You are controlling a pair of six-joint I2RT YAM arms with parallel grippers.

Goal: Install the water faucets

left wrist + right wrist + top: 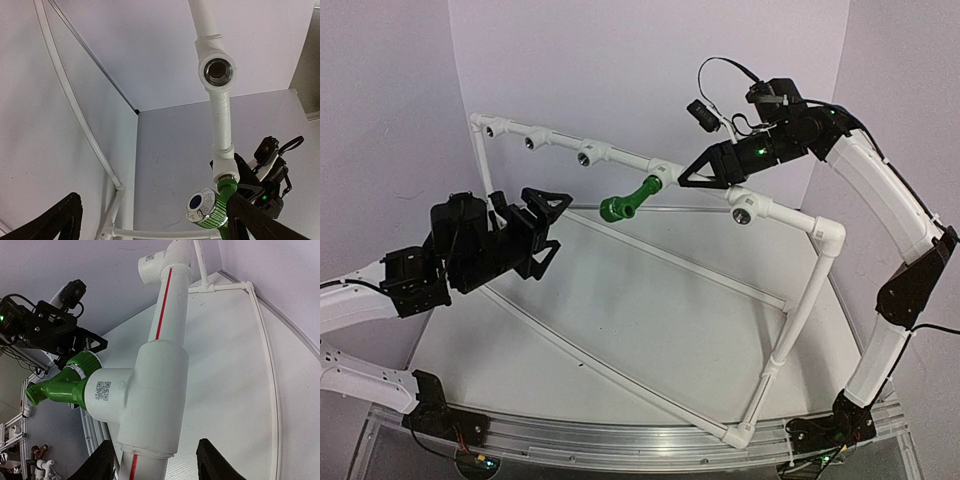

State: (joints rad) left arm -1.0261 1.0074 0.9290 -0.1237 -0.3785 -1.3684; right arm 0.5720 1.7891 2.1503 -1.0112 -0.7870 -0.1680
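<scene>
Your left gripper (552, 226) hangs to the left of the tee (665, 176), well apart from it. Its fingers (55, 222) are spread wide and hold nothing. The green faucet (628, 203) sits in that tee's side outlet, with its free end pointing left toward the left gripper. Neither gripper touches it. Your right gripper (690, 175) is just right of the tee, and its fingers (102, 462) straddle the white pipe (172, 295). They do not actually clamp it.
</scene>
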